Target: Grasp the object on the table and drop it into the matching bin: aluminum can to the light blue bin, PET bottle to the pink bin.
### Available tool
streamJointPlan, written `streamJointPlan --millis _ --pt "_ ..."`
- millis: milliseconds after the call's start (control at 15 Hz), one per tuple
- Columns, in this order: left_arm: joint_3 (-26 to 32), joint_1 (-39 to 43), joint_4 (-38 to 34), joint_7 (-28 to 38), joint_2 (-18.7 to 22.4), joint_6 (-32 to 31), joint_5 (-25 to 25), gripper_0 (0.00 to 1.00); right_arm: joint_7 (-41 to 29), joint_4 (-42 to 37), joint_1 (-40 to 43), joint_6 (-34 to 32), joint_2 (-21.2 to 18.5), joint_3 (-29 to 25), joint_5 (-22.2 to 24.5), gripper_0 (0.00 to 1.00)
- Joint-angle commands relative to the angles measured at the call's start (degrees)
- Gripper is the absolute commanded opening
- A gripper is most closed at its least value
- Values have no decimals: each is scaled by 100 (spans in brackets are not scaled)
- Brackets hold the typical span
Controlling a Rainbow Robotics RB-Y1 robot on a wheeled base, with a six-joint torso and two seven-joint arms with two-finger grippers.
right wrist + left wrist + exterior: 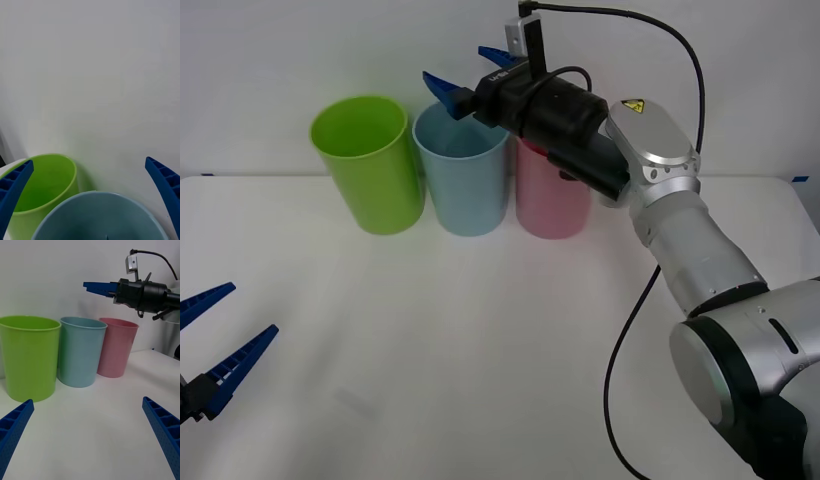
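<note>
From the front, the right claw [470, 75] hangs spread wide over the mouth of the light blue bin [463, 180], nothing between its fingers. No can lies on the tabletop [480, 350], so it has most likely gone into the bin, though the bin's inside is not visible from here. The step in hand looks like the release, done or just finishing. The light blue bin stands in a row along the tabletop's far edge, between the lime green bin [368, 165] and the pink bin [550, 205], the three close together. The left claw [215, 335] waits open and empty by the tabletop's left edge.

The right wrist view looks roughly level past two splayed blue fingers [13, 191] at the white wall, with the light blue bin [97, 217] at the bottom of the picture; the part of its interior on show holds no can, and the bottom is cut off. The lime green bin [45, 187] is just beside.

In the left wrist view the right claw [99, 288] is above the bin rims, well clear. Next the right arm should lift back; its cable and the pink bin [116, 347] beneath the arm are the things to mind.
</note>
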Motion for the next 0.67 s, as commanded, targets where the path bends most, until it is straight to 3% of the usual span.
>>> streamJointPlan --millis 67,200,400,667 --pt "0 0 0 0 0 0 0 100 68 -1 43 -129 -128 8 -121 100" --pt "0 0 0 0 0 0 0 100 121 -10 87 -270 -312 167 -403 100" --pt "0 0 0 0 0 0 0 100 235 -107 192 -393 -866 966 -1387 100" --pt "0 0 0 0 0 0 0 100 297 -915 667 -428 -1604 1643 -2222 100"
